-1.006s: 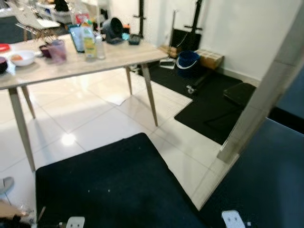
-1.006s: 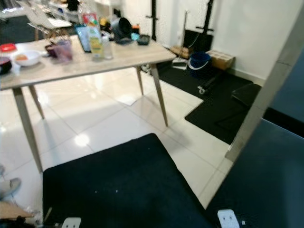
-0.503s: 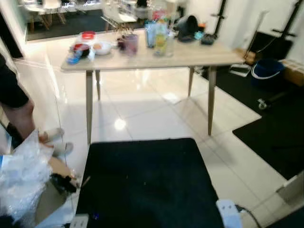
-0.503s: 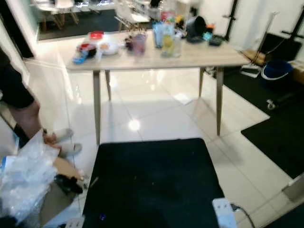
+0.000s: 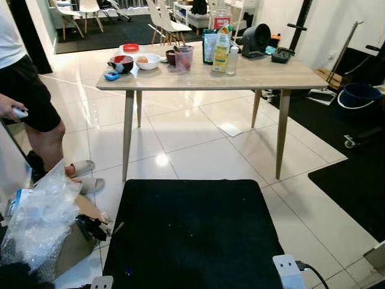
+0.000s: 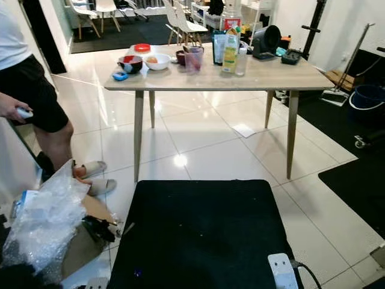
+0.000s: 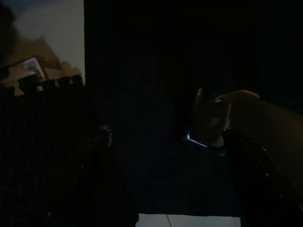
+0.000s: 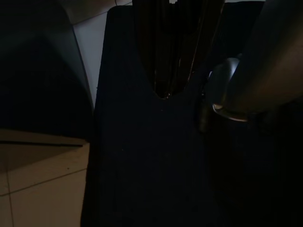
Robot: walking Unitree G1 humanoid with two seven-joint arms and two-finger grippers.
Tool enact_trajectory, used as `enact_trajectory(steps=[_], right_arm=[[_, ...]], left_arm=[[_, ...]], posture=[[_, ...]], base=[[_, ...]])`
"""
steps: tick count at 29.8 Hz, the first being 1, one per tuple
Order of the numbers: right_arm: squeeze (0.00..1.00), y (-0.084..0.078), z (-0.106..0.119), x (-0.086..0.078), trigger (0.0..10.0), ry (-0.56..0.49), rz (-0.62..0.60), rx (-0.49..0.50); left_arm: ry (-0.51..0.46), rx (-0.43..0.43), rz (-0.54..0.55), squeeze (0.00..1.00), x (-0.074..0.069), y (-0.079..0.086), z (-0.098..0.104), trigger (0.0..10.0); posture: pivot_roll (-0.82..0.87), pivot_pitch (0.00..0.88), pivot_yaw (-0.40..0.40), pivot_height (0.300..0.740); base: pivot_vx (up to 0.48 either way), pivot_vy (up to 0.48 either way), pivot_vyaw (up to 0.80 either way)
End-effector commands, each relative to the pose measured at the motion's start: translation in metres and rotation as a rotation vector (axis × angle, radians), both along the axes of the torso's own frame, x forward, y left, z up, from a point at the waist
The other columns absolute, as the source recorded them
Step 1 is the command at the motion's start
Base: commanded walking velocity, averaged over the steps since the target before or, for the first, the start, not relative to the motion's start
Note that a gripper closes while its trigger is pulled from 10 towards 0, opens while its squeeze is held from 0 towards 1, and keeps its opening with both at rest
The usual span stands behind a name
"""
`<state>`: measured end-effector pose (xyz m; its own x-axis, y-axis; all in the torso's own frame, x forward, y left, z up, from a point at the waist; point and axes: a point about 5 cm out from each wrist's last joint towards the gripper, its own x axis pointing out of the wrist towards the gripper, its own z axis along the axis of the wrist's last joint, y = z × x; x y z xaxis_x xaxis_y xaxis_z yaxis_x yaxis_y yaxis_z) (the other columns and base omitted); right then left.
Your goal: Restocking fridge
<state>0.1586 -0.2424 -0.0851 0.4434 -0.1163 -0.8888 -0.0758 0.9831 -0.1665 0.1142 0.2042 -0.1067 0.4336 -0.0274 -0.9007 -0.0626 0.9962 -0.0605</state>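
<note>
Both our arms hang down in the shade. The left gripper [image 7: 165, 156] shows as two dark fingers with a clear gap between them, so we'd call it spread. The right gripper [image 8: 177, 52] is just a dark mass over the mat, and we can't tell if it's spread or pinched.

Taking the wooden table [image 5: 264, 71] as our landmark: straight ahead of us, on the near side of it, a black mat [image 5: 192, 235] lies on the white tile floor [image 5: 198, 135].

On the table, the stuff to restock sits about midway between the near and far edges: a yellow juice carton [image 5: 221, 55] roughly mid-table, a small clear bottle [image 5: 232, 61] just beside it, and a dark pouch [image 5: 208, 47] behind. Toward the table's left end there's a pink cup [image 5: 183, 58], a white bowl [image 5: 148, 61], a dark bowl [image 5: 121, 62] and a red lid [image 5: 130, 47]. A black fan-like thing [image 5: 257, 40] stands near the right end.

Left of the table a person [image 5: 27, 90] in black shorts stands, with a heap of bubble wrap [image 5: 39, 220] on a cardboard box [image 5: 75, 241] in front. Right of the table, a blue bucket [image 5: 359, 96].
</note>
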Motion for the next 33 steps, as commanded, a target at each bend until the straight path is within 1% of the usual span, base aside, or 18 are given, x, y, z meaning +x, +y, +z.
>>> enact_trajectory(steps=[1,4,5,7,10,14,20,22,31,33], right_arm=[[0.00,0.000,0.001,0.003,10.0,-0.003,-0.004,-0.007],[0.00,0.000,0.001,0.003,10.0,0.002,0.000,-0.010],[0.00,0.001,0.000,0.002,10.0,0.007,0.007,-0.012],[0.00,0.003,-0.001,0.001,10.0,0.014,0.006,-0.002],[0.00,0.005,-0.002,-0.001,10.0,0.034,0.048,-0.022],[0.00,0.009,-0.005,-0.006,10.0,0.046,0.042,-0.010],[0.00,0.008,-0.007,-0.012,10.0,0.055,0.021,-0.022],[0.00,0.008,-0.008,-0.013,10.0,0.053,0.000,-0.020],[0.00,0.008,-0.008,-0.015,10.0,0.057,0.011,-0.027],[0.00,0.007,-0.008,-0.015,10.0,0.058,0.013,-0.028]], left_arm=[[0.004,-0.023,0.018,0.00,0.000,-0.004,-0.001,10.0],[0.002,-0.024,0.017,0.00,0.000,-0.004,-0.001,10.0],[0.001,-0.024,0.018,0.00,0.000,-0.004,-0.001,10.0],[-0.001,-0.022,0.018,0.00,0.001,-0.003,0.000,10.0],[-0.001,-0.017,0.016,0.00,0.001,-0.003,0.000,10.0],[0.000,-0.010,0.012,0.00,0.001,0.000,0.000,10.0],[0.002,-0.010,0.005,0.00,0.001,0.000,0.000,10.0],[0.004,-0.010,0.003,0.00,0.001,0.000,0.000,10.0],[0.006,-0.011,-0.005,0.00,0.001,0.001,0.000,10.0],[0.006,-0.012,-0.002,0.00,0.001,0.000,0.000,10.0]], posture=[[-0.01,0.000,-0.041,0.740],[-0.01,0.000,-0.041,0.740],[-0.01,0.000,-0.025,0.740],[-0.01,0.000,-0.021,0.740],[-0.01,0.000,-0.021,0.740],[-0.01,0.000,-0.010,0.740],[-0.01,0.000,-0.007,0.740],[-0.01,0.000,-0.007,0.740],[-0.01,0.000,-0.008,0.740],[-0.01,0.000,-0.011,0.740]], base=[[0.000,0.000,0.00],[0.000,0.000,0.00],[0.000,0.000,0.00],[0.000,0.000,0.00],[0.000,0.000,0.80],[0.000,0.000,0.79],[0.000,0.000,0.78],[0.000,0.000,0.00],[0.000,0.000,0.00],[0.266,0.000,0.00]])
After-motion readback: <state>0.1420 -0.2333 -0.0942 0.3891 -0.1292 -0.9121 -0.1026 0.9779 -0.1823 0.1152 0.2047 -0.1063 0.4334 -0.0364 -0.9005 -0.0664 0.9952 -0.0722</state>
